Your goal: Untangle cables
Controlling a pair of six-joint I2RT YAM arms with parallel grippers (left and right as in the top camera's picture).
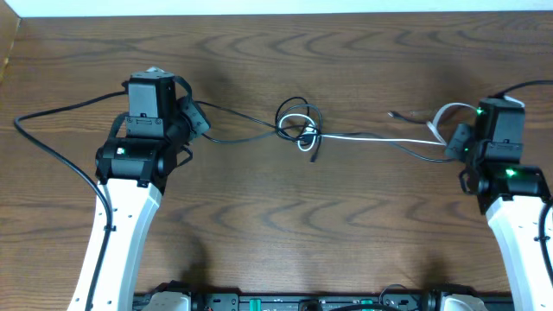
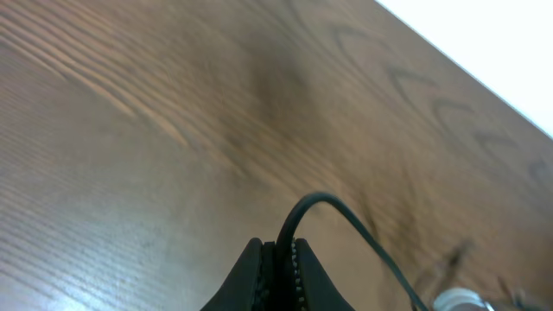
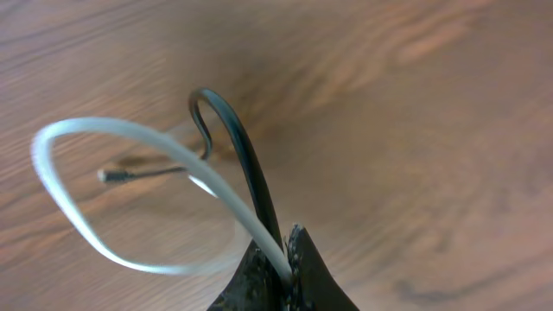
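Observation:
A knot of thin black cables and one white cable (image 1: 300,128) hangs over mid-table. A black cable (image 1: 242,131) runs left from it to my left gripper (image 1: 195,117), which is shut on it; in the left wrist view the black cable (image 2: 324,206) loops up out of the shut jaws (image 2: 281,259). A white cable (image 1: 389,138) and a black one run right from the knot to my right gripper (image 1: 458,140). In the right wrist view the jaws (image 3: 287,259) are shut on the white cable (image 3: 104,134) and a black cable (image 3: 238,147). A plug end (image 1: 393,113) lies free.
The wooden table (image 1: 276,225) carries both arms. A thick black arm cable (image 1: 52,117) loops out at the far left. The table's far edge (image 1: 276,13) meets a white surface. A black rail (image 1: 302,302) runs along the front edge.

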